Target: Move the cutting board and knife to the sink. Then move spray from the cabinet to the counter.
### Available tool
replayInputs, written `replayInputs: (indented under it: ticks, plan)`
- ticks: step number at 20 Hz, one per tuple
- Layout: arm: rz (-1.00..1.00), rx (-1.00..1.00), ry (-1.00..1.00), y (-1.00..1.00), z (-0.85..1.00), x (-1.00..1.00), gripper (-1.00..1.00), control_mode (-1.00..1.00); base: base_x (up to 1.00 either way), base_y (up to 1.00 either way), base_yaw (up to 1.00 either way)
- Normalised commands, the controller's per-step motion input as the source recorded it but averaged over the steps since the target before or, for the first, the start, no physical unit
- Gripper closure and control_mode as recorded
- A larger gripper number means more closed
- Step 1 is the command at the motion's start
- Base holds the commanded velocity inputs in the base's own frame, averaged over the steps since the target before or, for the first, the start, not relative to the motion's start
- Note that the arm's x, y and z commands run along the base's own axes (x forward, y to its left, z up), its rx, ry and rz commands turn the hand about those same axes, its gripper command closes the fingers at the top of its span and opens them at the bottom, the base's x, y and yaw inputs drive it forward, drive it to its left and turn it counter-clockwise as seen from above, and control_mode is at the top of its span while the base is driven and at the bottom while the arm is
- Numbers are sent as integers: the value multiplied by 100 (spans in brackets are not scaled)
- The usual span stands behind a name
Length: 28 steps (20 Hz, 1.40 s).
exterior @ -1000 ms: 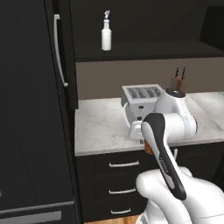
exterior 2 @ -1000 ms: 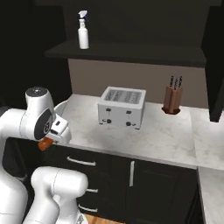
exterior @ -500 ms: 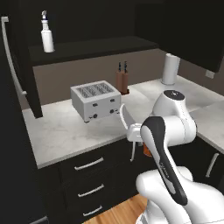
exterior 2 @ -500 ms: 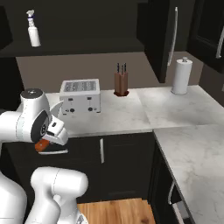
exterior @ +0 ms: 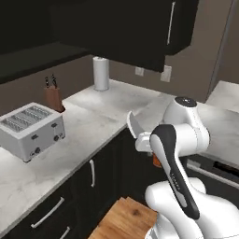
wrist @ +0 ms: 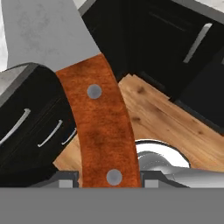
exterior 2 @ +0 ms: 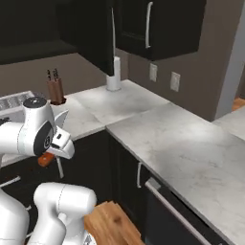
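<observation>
My gripper is shut on the knife, holding it by the curved orange-red handle. The broad pale blade sticks up past the fingers. From the right, the gripper hangs in front of the dark drawers with the knife's blade above it and the handle end below. The marble counter runs round a corner beside the arm, and its right-hand stretch lies bare. The cutting board, the sink and the spray are out of view.
A silver toaster and a knife block stand on the counter's left part, a paper towel roll in the corner. Black wall cabinets hang above. The wooden floor lies below the hand.
The whole scene has swung left as the base moved: toaster and knife block slid leftward, the spray left the views. The gripper still holds the knife.
</observation>
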Motion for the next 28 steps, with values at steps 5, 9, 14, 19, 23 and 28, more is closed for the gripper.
replayInputs:
  ticks: [5, 9, 14, 19, 23, 28]
  plan:
    - [0, 0, 0, 0, 0, 0, 100, 100, -33, 0, -69]
    - [0, 0, 0, 0, 0, 0, 100, 100, -36, -1, -64]
    - [0, 0, 0, 0, 0, 0, 100, 100, -25, -4, -69]
    - [0, 0, 0, 0, 0, 0, 100, 100, 1, -9, -74]
    - [0, 0, 0, 0, 0, 0, 100, 100, 8, -18, -60]
    - [0, 0, 0, 0, 0, 0, 100, 100, 10, -34, -47]
